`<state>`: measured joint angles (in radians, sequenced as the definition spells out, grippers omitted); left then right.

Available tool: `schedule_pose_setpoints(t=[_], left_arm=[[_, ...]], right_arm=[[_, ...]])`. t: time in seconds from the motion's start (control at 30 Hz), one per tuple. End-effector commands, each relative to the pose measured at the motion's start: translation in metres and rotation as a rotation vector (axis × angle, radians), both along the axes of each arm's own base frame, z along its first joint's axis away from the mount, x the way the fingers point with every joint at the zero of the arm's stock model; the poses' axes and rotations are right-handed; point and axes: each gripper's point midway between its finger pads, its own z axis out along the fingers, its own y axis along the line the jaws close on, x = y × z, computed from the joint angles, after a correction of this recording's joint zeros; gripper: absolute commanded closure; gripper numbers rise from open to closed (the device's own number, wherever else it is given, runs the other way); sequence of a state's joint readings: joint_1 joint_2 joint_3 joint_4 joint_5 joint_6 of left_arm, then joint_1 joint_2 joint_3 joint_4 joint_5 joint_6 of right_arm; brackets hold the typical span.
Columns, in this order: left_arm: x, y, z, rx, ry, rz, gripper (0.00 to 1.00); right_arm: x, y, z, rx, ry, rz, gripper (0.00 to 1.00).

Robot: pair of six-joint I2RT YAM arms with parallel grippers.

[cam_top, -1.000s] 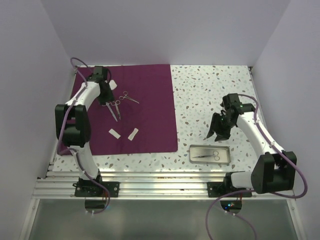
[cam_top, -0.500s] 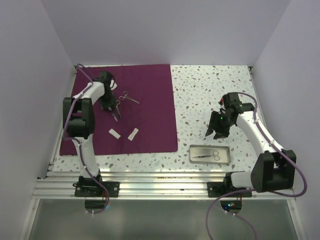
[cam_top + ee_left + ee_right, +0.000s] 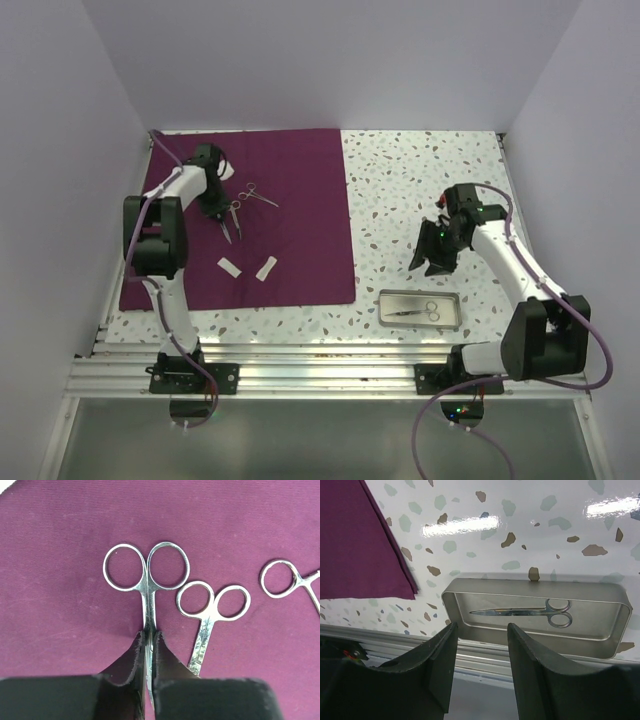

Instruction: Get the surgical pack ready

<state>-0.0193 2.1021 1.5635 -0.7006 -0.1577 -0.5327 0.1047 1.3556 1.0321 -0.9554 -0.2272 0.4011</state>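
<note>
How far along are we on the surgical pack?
Done: one pair of scissors lies in the steel tray. In hand: the left gripper is shut on a second pair on the purple cloth. Left: two more instruments and two gauze pads lie there; the cloth lies flat.

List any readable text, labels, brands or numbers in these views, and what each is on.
None readable in any view.
No print or engraving shows on the purple cloth, the steel tray, the scissors in the tray, the held scissors in the left hand, or the gauze pads.
The table specks are pattern, not text.
</note>
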Motion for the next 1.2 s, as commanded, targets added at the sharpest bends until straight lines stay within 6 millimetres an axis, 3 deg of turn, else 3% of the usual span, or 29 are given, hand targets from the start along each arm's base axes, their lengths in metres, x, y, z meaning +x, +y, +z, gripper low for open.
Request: schedule_pose_setpoints(t=[0.0,0.13,0.23,0.27,0.33,0.37,0.53,0.57,0.7,0.8,0.83,0.97,1.07,1.17], left_arm=[[0.002,0.008,0.001,0.007,-0.031,0.014,1.0],[0.0,0.005,0.025,-0.008,-0.064,-0.007,1.0],[-0.015,0.004,0.04,-0.015,-0.071,-0.009,1.0],[-0.018,0.003,0.054,-0.019,-0.102,-0.013,1.0],[-0.032,-0.001,0.056,-0.037,-0.098,-0.023,1.0],[-0.036,-0.003,0.068,-0.044,-0.127,-0.035,1.0],[-0.069,-0.024,0.075,-0.097,-0.125,-0.102,1.0],[-0.073,-0.026,0.085,-0.097,-0.148,-0.115,1.0],[-0.086,-0.02,0.086,-0.058,-0.156,-0.124,1.0],[-0.079,-0.015,0.08,-0.027,-0.131,-0.15,0.96],[-0.079,-0.014,0.075,-0.018,-0.115,-0.144,0.74],[-0.064,-0.013,0.056,-0.02,-0.093,-0.125,0.49],[-0.056,-0.017,0.043,-0.031,-0.059,-0.12,0.44],[-0.051,-0.014,0.034,-0.014,-0.044,-0.113,0.52]], right_arm=[[0.019,0.008,0.014,0.031,-0.062,0.014,0.52],[0.029,0.021,0.017,0.05,-0.072,0.038,0.52],[0.039,0.039,0.019,0.071,-0.078,0.068,0.52],[0.04,0.049,0.02,0.079,-0.081,0.093,0.52],[0.048,0.065,0.021,0.123,-0.084,0.117,0.52],[0.048,0.078,0.021,0.148,-0.08,0.136,0.52],[0.064,0.129,0.025,0.249,-0.086,0.204,0.52],[0.063,0.143,0.023,0.277,-0.069,0.228,0.52],[0.076,0.171,0.031,0.323,-0.078,0.253,0.51],[0.076,0.175,0.031,0.313,-0.07,0.266,0.5],[0.075,0.173,0.03,0.306,-0.072,0.275,0.5],[0.06,0.161,0.024,0.265,-0.051,0.29,0.49],[0.052,0.153,0.023,0.242,-0.056,0.293,0.49],[0.046,0.147,0.025,0.227,-0.062,0.29,0.49]])
